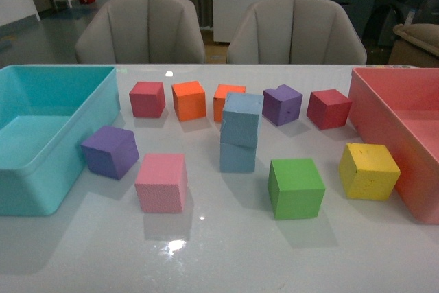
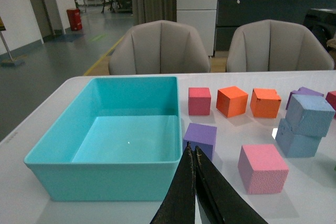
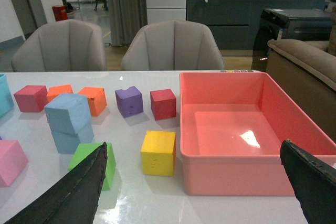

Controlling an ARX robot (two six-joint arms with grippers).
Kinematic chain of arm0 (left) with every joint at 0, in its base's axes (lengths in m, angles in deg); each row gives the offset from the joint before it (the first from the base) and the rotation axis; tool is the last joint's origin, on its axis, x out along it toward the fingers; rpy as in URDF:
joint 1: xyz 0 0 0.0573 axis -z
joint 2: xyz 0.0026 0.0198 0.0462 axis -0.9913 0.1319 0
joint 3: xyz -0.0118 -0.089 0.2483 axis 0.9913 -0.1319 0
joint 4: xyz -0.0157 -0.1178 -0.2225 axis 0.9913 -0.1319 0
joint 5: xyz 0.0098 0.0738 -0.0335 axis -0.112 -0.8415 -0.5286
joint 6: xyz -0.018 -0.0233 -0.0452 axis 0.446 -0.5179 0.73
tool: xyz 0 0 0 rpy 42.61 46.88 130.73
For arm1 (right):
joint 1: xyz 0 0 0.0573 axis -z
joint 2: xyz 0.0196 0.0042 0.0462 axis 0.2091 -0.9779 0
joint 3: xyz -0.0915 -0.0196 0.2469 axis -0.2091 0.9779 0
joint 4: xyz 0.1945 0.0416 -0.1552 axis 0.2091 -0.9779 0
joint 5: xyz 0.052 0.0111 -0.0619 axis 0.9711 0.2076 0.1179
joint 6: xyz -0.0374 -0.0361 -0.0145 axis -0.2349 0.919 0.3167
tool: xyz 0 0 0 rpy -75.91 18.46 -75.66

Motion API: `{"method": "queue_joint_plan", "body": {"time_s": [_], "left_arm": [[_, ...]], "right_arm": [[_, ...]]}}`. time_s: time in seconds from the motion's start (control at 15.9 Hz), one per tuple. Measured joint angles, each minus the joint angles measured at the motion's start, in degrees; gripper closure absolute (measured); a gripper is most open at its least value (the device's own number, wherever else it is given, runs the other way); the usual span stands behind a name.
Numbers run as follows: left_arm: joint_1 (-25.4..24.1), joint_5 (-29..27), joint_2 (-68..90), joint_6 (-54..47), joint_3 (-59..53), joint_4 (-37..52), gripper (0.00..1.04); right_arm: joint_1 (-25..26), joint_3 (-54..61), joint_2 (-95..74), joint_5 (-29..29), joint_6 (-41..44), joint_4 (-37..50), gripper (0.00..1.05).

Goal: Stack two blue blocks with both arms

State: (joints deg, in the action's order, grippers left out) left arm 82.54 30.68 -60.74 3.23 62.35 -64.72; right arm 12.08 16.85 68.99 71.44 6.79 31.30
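Note:
Two pale blue blocks stand stacked mid-table. The upper blue block [image 1: 241, 119] [image 2: 311, 115] [image 3: 67, 113] sits slightly twisted on the lower blue block [image 1: 237, 157] [image 2: 295, 141] [image 3: 71, 141]. Neither arm shows in the front view. In the left wrist view my left gripper [image 2: 192, 150] is shut with nothing in it, its tips in front of a purple cube [image 2: 200, 138], well away from the stack. My right gripper [image 3: 194, 153] is wide open and empty, its fingers [image 3: 79, 187] framing the yellow cube [image 3: 158, 152] and the pink bin's [image 3: 236, 169] front wall.
A teal bin [image 1: 41, 176] stands at the left, a pink bin [image 1: 394, 125] at the right. Around the stack lie red [image 1: 147, 99], orange [image 1: 188, 100], orange [image 1: 223, 94], purple [image 1: 282, 104], dark red [image 1: 329, 108], purple [image 1: 110, 151], pink [image 1: 161, 182], green [image 1: 295, 187] and yellow [image 1: 368, 171] cubes.

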Motion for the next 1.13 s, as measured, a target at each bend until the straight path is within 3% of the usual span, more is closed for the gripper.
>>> {"method": "queue_joint_plan", "body": {"time_s": [0.06,0.13,0.63,1.13], "left_arm": [[0.0,0.1,-5.2,0.0,0.0,-7.8,1.03],[0.0,0.0,-8.5,0.0,0.0,-9.6,1.03],[0.0,0.0,-8.9,0.0,0.0,-9.3,1.01],[0.0,0.0,-8.9,0.0,0.0,-9.2,0.07]], "right_arm": [[0.0,0.0,0.0,0.0,0.0,0.0,0.06],[0.0,0.0,0.0,0.0,0.0,0.0,0.06],[0.0,0.0,0.0,0.0,0.0,0.0,0.06],[0.0,0.0,0.0,0.0,0.0,0.0,0.06]]}}
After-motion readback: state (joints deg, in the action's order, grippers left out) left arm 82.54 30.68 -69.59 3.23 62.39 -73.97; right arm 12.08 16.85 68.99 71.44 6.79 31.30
